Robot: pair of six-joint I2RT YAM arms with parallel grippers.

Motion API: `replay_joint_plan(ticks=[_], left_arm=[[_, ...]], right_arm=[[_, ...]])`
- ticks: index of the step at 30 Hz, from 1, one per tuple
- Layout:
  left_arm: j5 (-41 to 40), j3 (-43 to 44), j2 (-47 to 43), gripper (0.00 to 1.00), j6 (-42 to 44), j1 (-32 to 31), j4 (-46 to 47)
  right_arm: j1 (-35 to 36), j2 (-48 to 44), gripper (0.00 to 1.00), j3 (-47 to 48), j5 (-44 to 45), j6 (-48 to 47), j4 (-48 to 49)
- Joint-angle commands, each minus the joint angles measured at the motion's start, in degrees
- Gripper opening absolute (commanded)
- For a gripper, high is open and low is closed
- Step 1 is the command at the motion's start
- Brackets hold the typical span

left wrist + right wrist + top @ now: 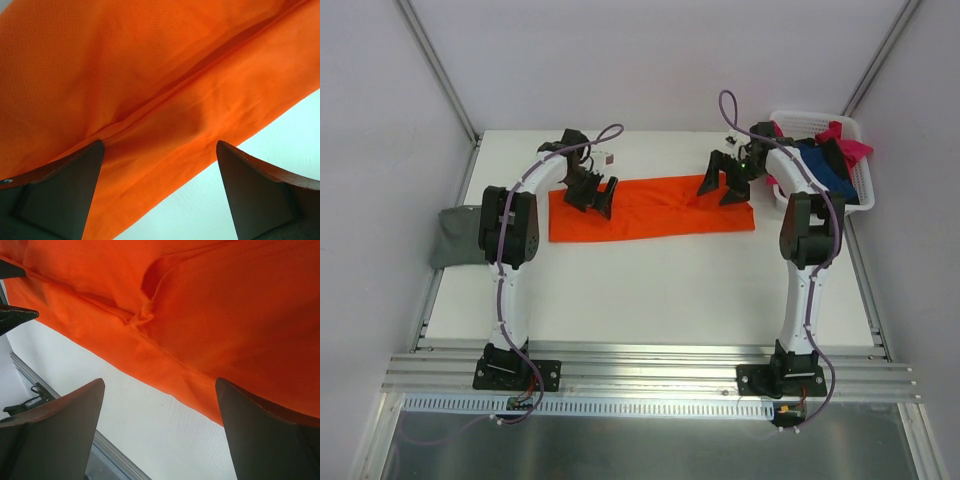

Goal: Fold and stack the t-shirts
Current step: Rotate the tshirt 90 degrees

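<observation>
Orange t-shirt (650,207) lying flat as a long band on the counter (650,290).
Left fingers (608,198) and right fingers (710,178) are spread over opposite ends of it, pinching nothing. The navy t-shirt (820,165) and pink t-shirt (852,146) sit in the basket (869,185).

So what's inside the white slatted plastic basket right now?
A crumpled navy blue t-shirt and a magenta pink t-shirt lie in the white slatted plastic basket. The right arm covers its left side, and whatever lies beneath the cloth is hidden.
</observation>
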Motion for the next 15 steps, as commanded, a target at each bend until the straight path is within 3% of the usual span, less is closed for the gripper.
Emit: replay_joint_plan(ticks=[1,10,15], left_arm=[[1.5,1.5,1.2,0.96,-0.5,1.5,-1.3],[-0.2,-4.5,-0.9,0.95,-0.7,1.9,-1.4],[-0.8,-10.9,-5.2,0.94,-0.7,1.2,-1.5]], right_arm=[[-0.2,0.3,0.97,0.8,-1.9,1.9,0.5],[0.0,7.6,0.97,4.9,-5.7,11.0,4.8],[0.2,13.5,0.97,11.8,-6.9,15.8,8.4]])
